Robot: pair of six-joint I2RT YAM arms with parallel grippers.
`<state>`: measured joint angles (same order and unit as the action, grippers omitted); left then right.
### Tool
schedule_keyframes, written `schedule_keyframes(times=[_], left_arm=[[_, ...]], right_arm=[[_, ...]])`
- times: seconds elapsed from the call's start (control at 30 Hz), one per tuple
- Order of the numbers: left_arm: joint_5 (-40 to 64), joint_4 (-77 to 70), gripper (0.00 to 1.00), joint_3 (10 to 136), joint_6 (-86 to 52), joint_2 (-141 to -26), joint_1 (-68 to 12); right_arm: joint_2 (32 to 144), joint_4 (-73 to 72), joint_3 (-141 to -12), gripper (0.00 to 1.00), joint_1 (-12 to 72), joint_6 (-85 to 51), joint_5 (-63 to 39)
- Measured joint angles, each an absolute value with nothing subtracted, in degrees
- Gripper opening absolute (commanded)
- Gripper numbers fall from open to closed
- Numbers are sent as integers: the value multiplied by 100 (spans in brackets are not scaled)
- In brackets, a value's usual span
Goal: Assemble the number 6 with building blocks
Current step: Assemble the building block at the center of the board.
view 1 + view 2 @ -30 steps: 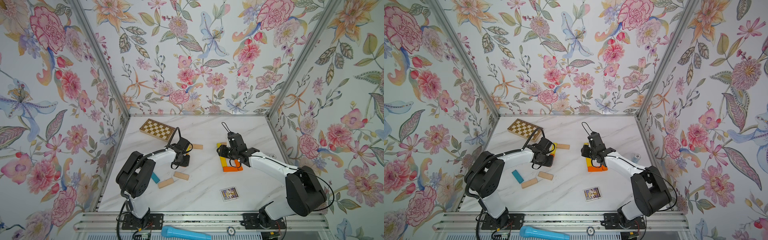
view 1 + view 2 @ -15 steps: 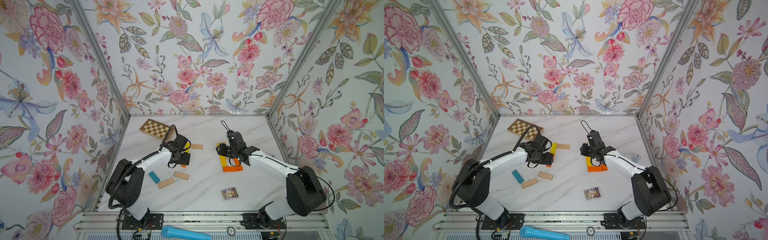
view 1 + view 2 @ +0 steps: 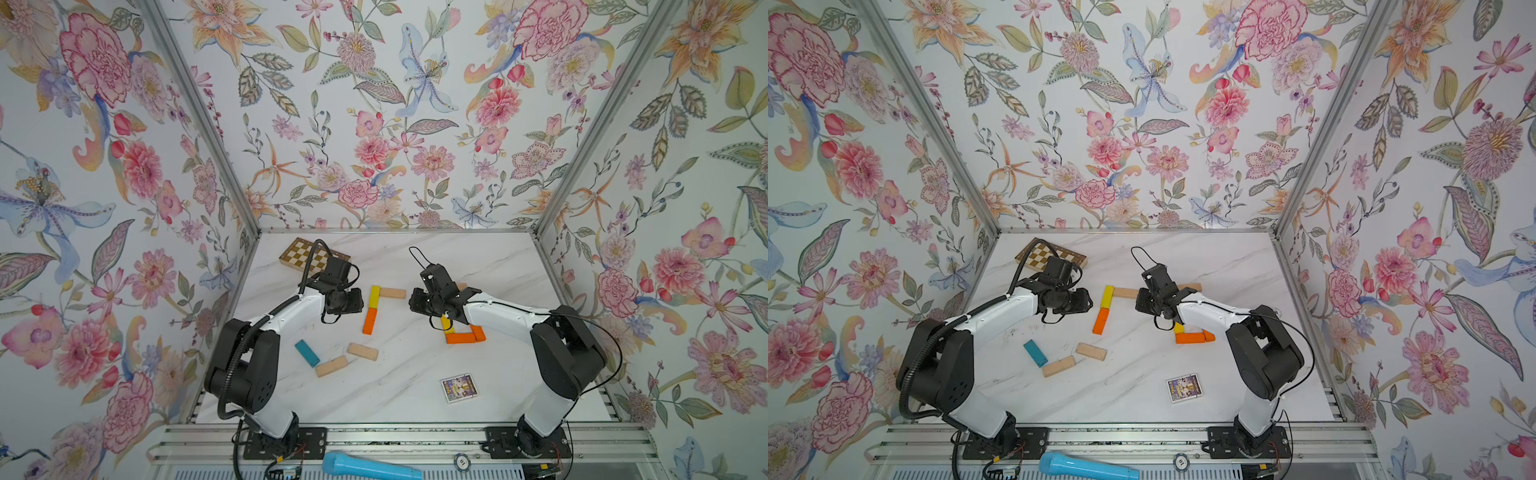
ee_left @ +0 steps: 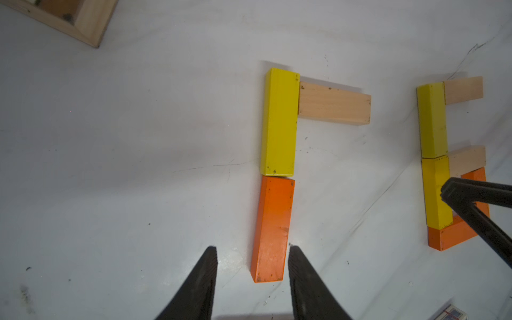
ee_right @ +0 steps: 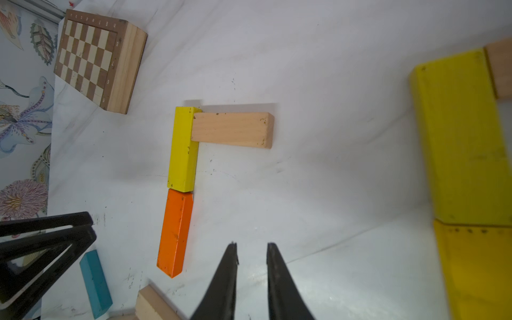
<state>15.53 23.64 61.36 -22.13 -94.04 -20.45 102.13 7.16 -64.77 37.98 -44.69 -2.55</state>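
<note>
The number 6 (image 3: 376,305) under way is a half-made figure near the chequered board (image 3: 305,255), on the side facing the counter's middle. A yellow plank (image 4: 279,122) has a beige plank (image 4: 333,104) butted against its board-ward end, and an orange plank (image 4: 273,230) continues it end to end, slightly skewed.

A second ago the left pincer (image 4: 252,248) covered this spot. It has since drawn back, leaving the orange plank lying flat. Its jaws stand apart around that plank's end, with clear space on one side, gripping nothing. Top bar and stem look done, and I judge the bowl is still to build. The right pincer (image 5: 250,245), farther from the board, has narrowed to a slim empty gap.

Beyond it, partly under the right arm, lies a six-plank figure (image 4: 432,124). The planks are flat, sharp-edged wood with scuffed paint, and the beige ones show bare grain. A teal plank (image 3: 307,353) and two loose beige planks (image 3: 331,366) lie farther from the board, on the smooth marbled counter (image 3: 415,399).
</note>
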Motion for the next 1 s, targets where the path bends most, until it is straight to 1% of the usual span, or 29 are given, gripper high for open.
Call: schedule_keyframes(times=[0.1,0.47,0.57,0.63,0.7,0.9,1.0], left_arm=[[1640,2209,40,6110,-2233,-9598,-1922],[1522,1809,40,5671,-2508,-9655,-1863],[1374,1809,41,5596,-2585,-9655,-1863],[1282,1809,44,5559,-2626,-9653,-1863],[1197,1809,50,5522,-2661,-9642,-1863],[980,1828,58,5402,-2711,-9332,-1863],[910,1828,59,5402,-2714,-9203,-1863]], right_arm=[[10486,692,-6659,11,3811,-4657,-257],[11236,703,-7325,7,4263,-5024,-368],[11413,744,-7483,6,4359,-5074,-410],[11526,751,-7579,6,4397,-5109,-410],[11609,781,-7644,6,4434,-5151,-412],[11911,810,-7920,4,4528,-5256,-454],[12022,832,-7977,3,4567,-5299,-493]])
